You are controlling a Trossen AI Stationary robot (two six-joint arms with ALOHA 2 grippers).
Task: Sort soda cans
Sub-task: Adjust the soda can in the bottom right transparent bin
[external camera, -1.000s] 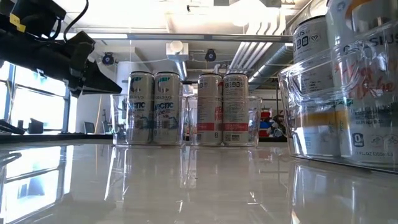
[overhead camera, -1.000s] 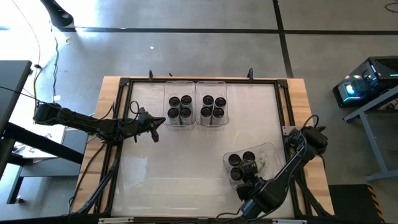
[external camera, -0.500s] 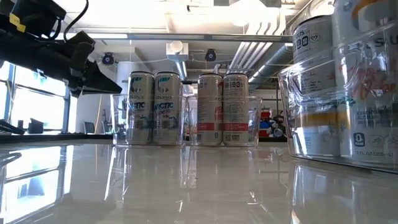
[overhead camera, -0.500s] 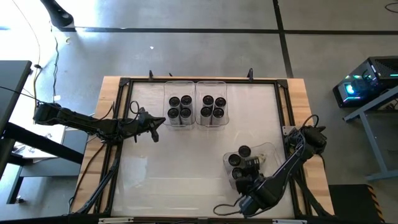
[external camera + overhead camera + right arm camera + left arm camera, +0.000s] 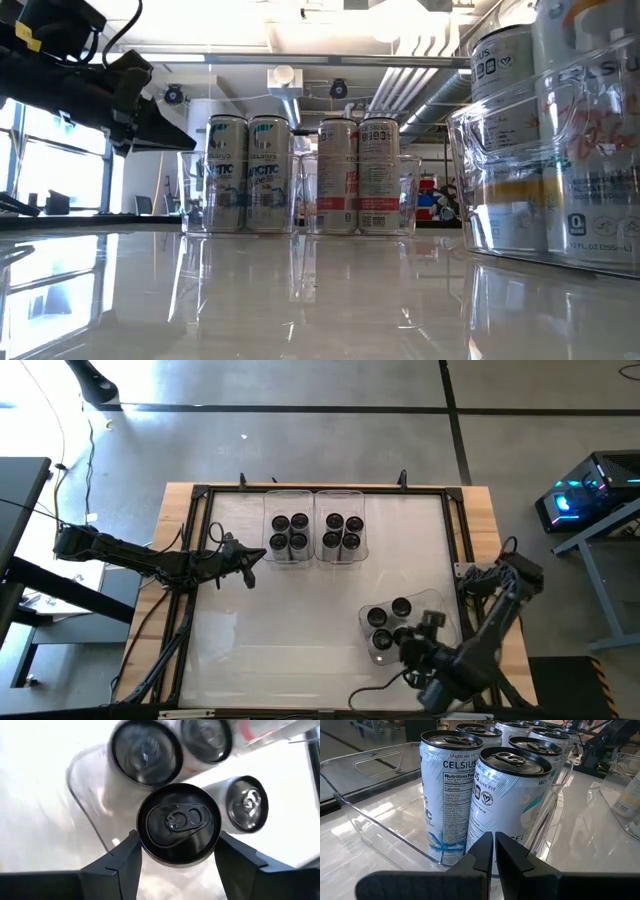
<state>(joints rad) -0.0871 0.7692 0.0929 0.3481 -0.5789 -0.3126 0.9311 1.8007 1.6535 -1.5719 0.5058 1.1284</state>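
On the tabletop (image 5: 300, 630), the right gripper (image 5: 176, 851) sits over the near-right clear bin (image 5: 432, 600), its fingers (image 5: 122, 862) spread around one soda can (image 5: 179, 824) and closing near its top rim. Three other cans (image 5: 378, 618) crowd close beside it in that bin. The left gripper (image 5: 494, 851) waits at the left, fingers pressed together and empty, just before the far-left bin (image 5: 288, 500). That bin and its neighbour (image 5: 342, 498) each hold four upright cans.
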